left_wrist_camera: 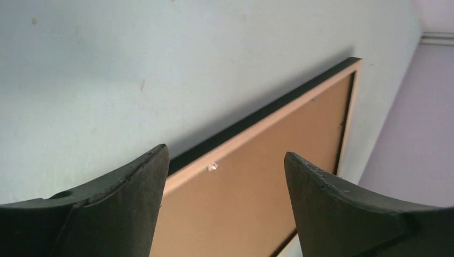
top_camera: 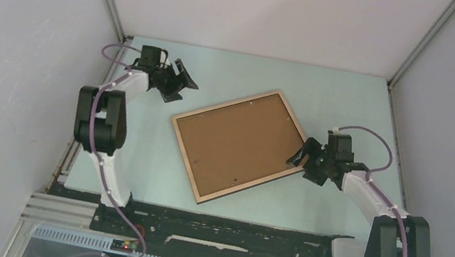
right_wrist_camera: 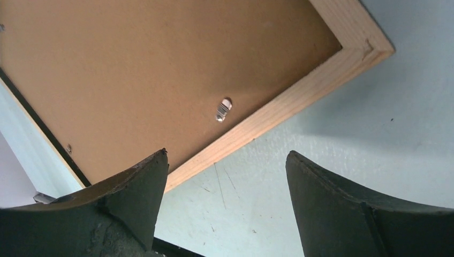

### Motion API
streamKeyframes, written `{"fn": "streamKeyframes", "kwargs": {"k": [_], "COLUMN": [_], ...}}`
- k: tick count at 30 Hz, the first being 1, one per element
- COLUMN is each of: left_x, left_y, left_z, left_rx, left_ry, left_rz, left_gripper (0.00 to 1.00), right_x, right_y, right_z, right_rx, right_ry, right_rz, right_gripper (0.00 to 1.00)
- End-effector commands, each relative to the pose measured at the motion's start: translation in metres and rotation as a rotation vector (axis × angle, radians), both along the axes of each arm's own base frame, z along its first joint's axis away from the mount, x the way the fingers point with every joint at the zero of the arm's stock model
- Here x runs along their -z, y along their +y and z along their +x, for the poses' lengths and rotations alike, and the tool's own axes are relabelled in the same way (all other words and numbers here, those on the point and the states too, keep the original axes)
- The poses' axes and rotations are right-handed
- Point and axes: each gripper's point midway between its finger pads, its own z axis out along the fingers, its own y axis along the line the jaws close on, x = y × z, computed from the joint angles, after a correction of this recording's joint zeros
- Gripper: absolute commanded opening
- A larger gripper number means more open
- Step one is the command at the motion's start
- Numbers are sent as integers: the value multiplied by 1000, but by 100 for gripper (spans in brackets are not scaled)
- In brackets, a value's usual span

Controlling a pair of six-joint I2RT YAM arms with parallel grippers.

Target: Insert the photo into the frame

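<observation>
The right fingers [right_wrist_camera: 123, 206] stand wide apart and hold nothing. In the right wrist view the light wood rim of the frame [top_camera: 227, 105] runs across the gap between them, and one fingertip hangs over the rim's edge. Whether it touches the wood cannot be told. From above, this pair sits at the frame's right-hand end, just beside its corner.

The frame lies flat on the pale bench [top_camera: 256, 70], about midway between the two arms, turned at a slant with its back up. A plain brown backing board [top_camera: 239, 145] fills it from rim to rim.

Farther back and to the left, the left fingers [left_wrist_camera: 120, 206] are also spread wide with nothing between them. They stand above bare bench, clear of the frame's far left side and pointing toward it.

The frame's front lies face down, so only a thin black edge [left_wrist_camera: 257, 120] shows in the left wrist view. Whatever sits under the board is hidden. Each wrist view cuts the frame off and takes in only one corner. More than one small metal tab [right_wrist_camera: 224, 110] shows on the board in each wrist view. From above the tabs are mere specks, too small to count.

There are two arms, two pairs of fingers, one frame and one backing board.
</observation>
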Motion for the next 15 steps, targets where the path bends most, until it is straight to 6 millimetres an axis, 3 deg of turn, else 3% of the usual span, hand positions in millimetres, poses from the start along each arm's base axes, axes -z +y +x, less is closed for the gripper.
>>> {"fn": "streamKeyframes", "kwargs": {"k": [1,8,15], "left_x": [11,47,53], "left_y": [-8,-17,-30], "left_z": [5,-12,-59], "left_rx": [107,129,99], "left_ry": [34,114,206], "left_rz": [12,-53,-169], "left_gripper": [85,83,81], "right_x": [-1,11,12], "right_y": [5,15,29], "right_z": [6,19,44], "right_rx": [7,-10,-39], "right_ry": [-41,-27,-11], "right_rz": [45,98,161], "right_gripper": [88,87,85]}}
